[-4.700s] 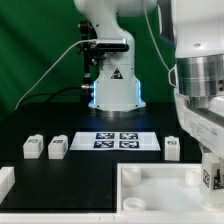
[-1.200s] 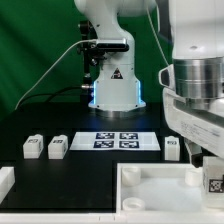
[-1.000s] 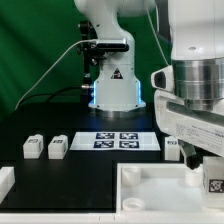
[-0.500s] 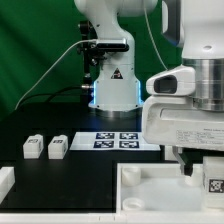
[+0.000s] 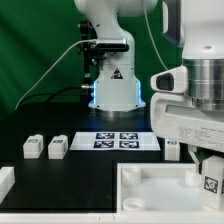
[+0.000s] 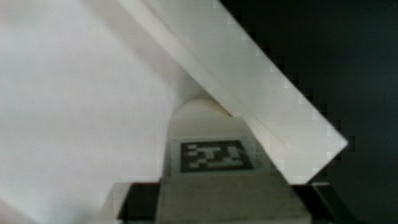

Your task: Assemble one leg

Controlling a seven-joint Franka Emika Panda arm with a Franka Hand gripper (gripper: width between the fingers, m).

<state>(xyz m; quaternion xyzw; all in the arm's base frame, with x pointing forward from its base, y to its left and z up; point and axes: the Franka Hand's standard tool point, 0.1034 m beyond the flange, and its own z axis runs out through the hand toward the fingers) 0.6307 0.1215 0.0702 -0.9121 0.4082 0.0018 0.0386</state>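
Gripping 1 white leg point(image 6: 217, 150) between its fingers, the gripper point(image 5: 205, 165) is clamped on that tagged peg directly above the white tabletop point(image 5: 150, 185), close to its raised rim. Away from the claw toward the exterior view's left, 2 more legs point(image 5: 33, 147) point(image 5: 58, 147) stand on the black table point(image 5: 70, 180). Another leg point(image 5: 172, 148) sits just behind the claw, beside the marker board point(image 5: 120, 140).

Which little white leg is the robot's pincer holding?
The leg at the exterior view's right, over the big white tabletop. It sits in the pincer; the others rest on the table.
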